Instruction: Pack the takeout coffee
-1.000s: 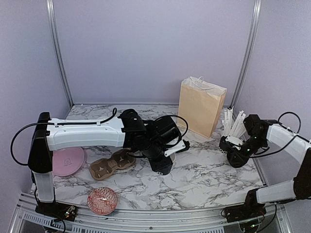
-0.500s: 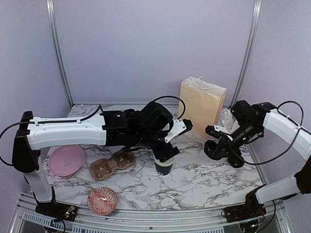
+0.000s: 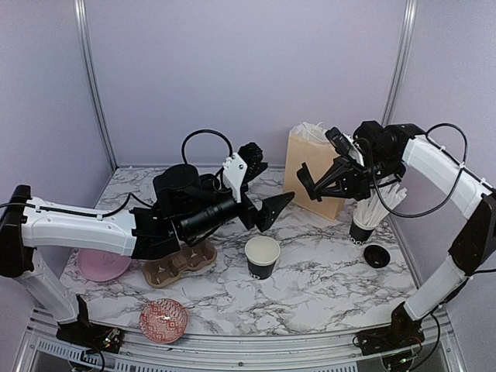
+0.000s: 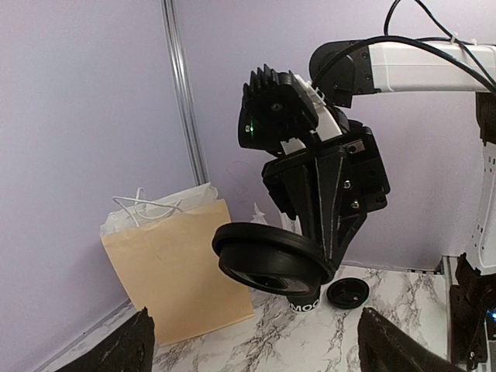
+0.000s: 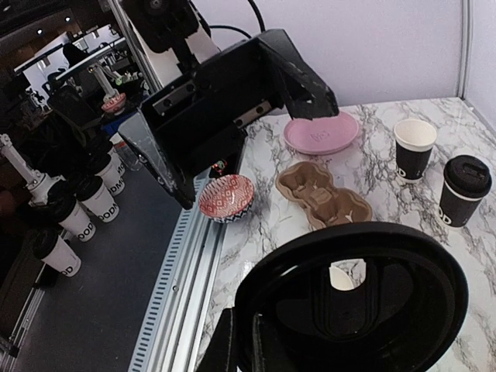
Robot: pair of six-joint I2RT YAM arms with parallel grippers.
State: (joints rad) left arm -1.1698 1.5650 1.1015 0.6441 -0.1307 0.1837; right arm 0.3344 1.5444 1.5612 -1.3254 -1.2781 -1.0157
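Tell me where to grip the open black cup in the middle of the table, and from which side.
Probably the side wall of the cup, mid-height, one finger on each side, coming from the right, where the marble is bare. It stands upright, without lid; the cardboard carrier lies to its left.

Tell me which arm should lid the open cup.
Right. The right gripper is shut on a black lid; the left gripper is open and empty. The open cup stands uncovered.
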